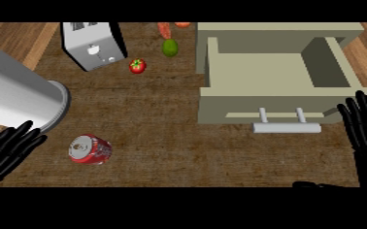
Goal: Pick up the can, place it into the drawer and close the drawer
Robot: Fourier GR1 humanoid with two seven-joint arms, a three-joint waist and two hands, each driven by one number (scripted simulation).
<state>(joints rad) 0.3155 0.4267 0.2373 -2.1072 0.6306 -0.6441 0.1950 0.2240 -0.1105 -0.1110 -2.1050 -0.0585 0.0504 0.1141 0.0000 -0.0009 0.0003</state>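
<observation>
A red can (90, 149) with a silver top lies on the dark wooden counter at the lower left. The beige drawer (215, 68) stands pulled open at the right, nothing inside it, with a pale bar handle (286, 127) on its front. My left hand (16, 144) shows at the left edge, fingers straight, a little left of the can and apart from it. At the right edge my right hand (356, 122) rests with fingers up, just right of the drawer's front corner, holding nothing.
A large metal cylinder (28, 97) lies at the left edge above my left hand. A silver toaster (91, 44) stands at the back left. A tomato (138, 66), a green avocado (170, 47) and orange vegetables (166, 28) lie just left of the drawer.
</observation>
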